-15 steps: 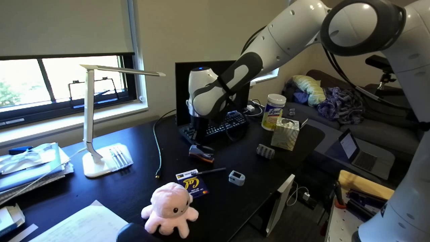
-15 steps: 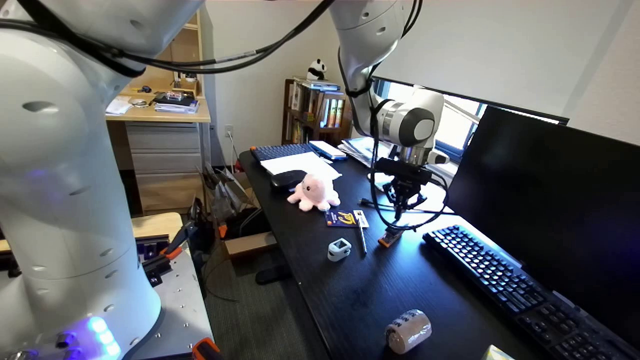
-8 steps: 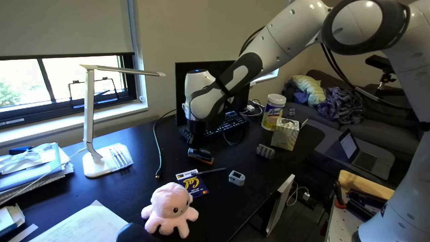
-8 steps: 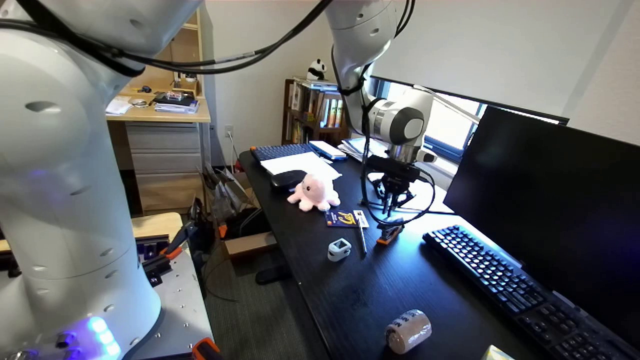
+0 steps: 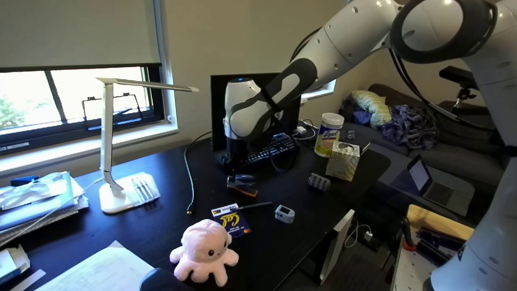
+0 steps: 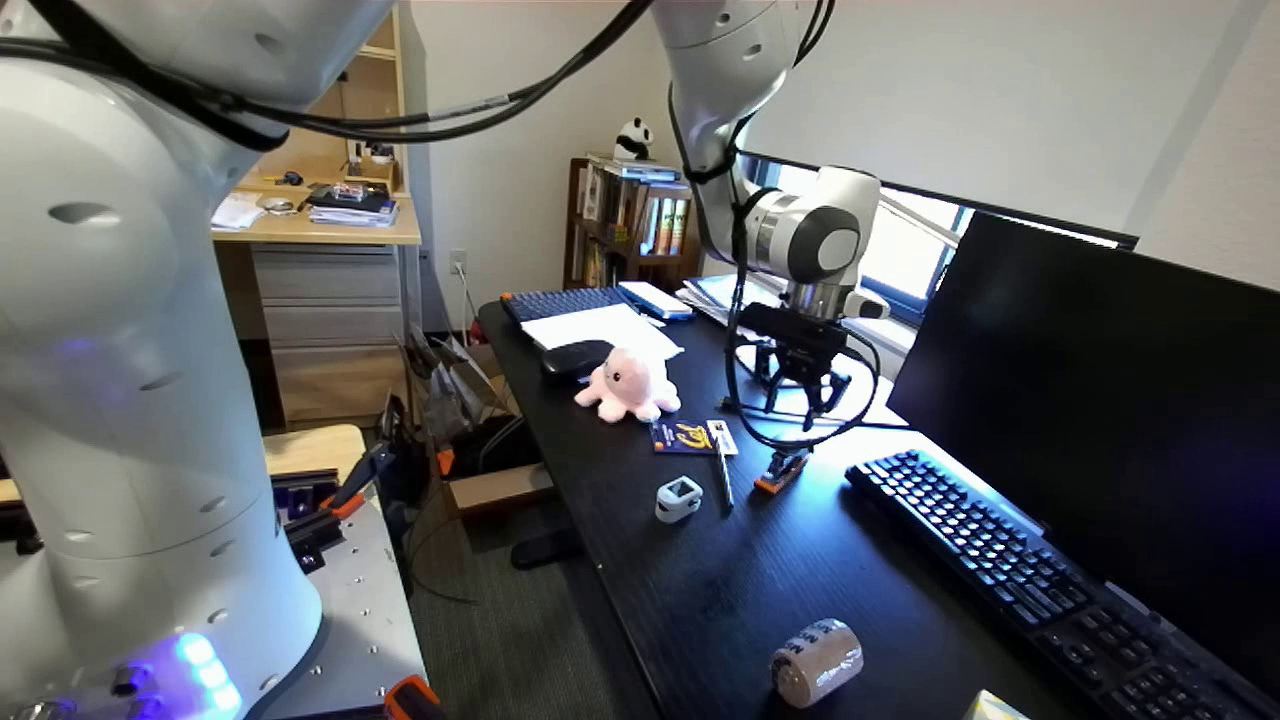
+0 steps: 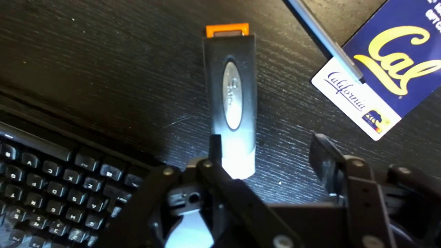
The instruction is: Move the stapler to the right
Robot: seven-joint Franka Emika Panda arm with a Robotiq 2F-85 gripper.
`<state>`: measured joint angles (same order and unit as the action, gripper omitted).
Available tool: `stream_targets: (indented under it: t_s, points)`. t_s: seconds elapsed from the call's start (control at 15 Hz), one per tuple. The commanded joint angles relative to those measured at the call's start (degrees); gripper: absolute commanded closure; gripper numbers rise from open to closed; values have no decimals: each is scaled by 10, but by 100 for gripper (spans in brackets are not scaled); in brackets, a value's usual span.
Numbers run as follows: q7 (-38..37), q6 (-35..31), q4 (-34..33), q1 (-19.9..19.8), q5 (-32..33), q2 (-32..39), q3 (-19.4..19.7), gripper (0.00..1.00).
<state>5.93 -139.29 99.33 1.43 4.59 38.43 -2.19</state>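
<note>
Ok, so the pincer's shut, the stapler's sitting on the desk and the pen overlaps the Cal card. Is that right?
Not quite: the pincer is open, not shut, as the wrist view shows. The rest stands: the stapler is sitting on the desk, and the pen overlaps the Cal card.

In an exterior view the black bench carries a desk lamp at left, a keyboard and stapler near centre, a Cal card and octopus plush at lower centre, a Lysol canister and tissue box centre-right.
</note>
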Motion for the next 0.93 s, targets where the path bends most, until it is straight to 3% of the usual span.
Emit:
stream_targets:
  t_s: [0.0,0.33,0.73,0.8,0.87]
  points:
    - [-28,-5,25,0,-8,-24,9,3]
    - [-53,5,30,1,-2,-16,28,0]
    - [-41,10,50,-3,-7,-13,23,0]
    - [-41,11,52,-2,-7,-12,23,25]
    - [-40,13,53,-2,-6,-12,23,26]
